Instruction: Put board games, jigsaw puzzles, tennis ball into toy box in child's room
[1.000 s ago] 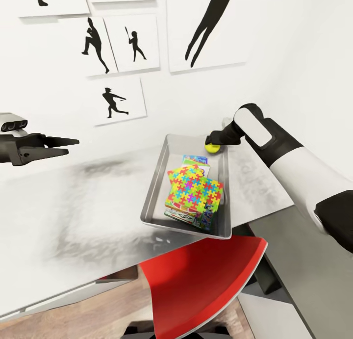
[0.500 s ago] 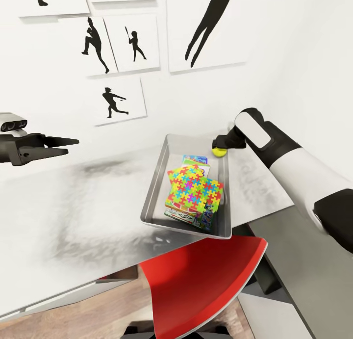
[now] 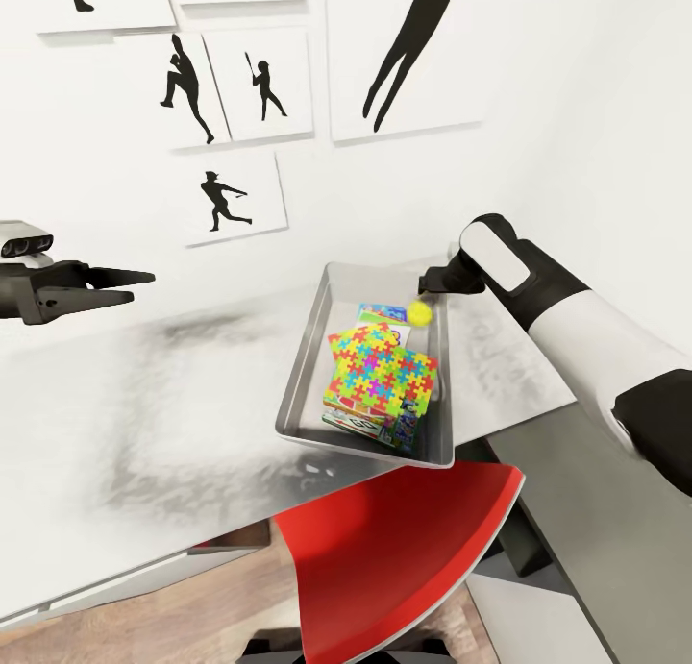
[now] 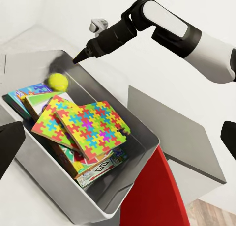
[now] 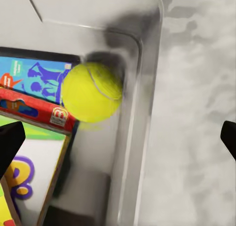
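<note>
The light grey toy box [image 3: 306,366] stands on the marbled table [image 3: 144,405]. Inside it lie two bright jigsaw puzzles [image 3: 383,368] stacked on board games, one with a blue cover [image 3: 382,312]. The yellow tennis ball [image 3: 418,311] is loose in the box's far corner, free of any grip. It sits by the blue cover [image 5: 34,78] and the box wall [image 5: 130,152] in the right wrist view. My right gripper [image 3: 425,284] hangs open just above the ball [image 4: 57,81]. Far left of the box, my left gripper [image 3: 135,287] hovers open above the table, holding nothing.
A red chair [image 3: 404,539] is tucked under the table's near edge below the box. Black silhouette pictures [image 3: 231,203] hang on the white wall behind the table. A grey surface [image 3: 577,510] adjoins the table on the right.
The right gripper has opened and drawn back slightly to the right. The tennis ball has dropped from it into the toy box. The left arm has stayed still.
</note>
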